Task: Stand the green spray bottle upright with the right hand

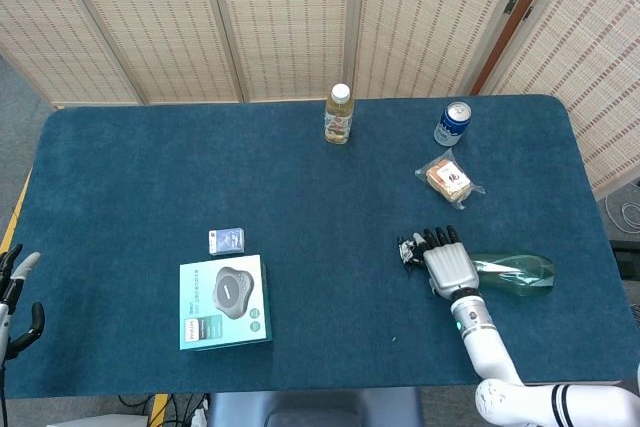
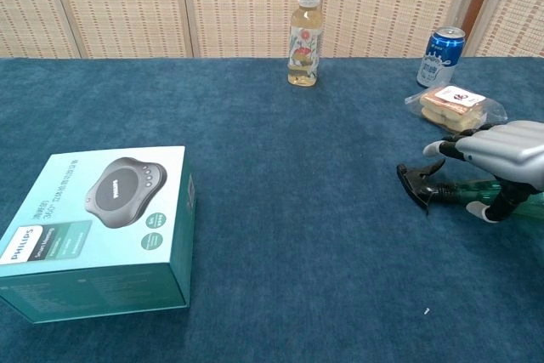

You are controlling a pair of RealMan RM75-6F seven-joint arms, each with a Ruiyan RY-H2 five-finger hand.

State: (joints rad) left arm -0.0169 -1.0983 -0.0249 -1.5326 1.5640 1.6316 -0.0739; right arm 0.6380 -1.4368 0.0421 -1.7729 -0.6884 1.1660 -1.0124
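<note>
On the blue table's [image 1: 300, 197] right side, the green spray bottle [image 1: 515, 273] lies flat, the right hand [image 1: 446, 265] draped over its neck, apparently not yet clasping it. At far left, the left hand [image 1: 14, 292] rests open.

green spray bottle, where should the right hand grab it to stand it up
Probably around the neck and upper body, just behind the black trigger head. The green spray bottle lies on its side on the table, trigger end pointing toward the table's middle, base toward the right edge. Coming from above suits that pose, and the right hand is over that part, fingers not visibly closed around it.
</note>
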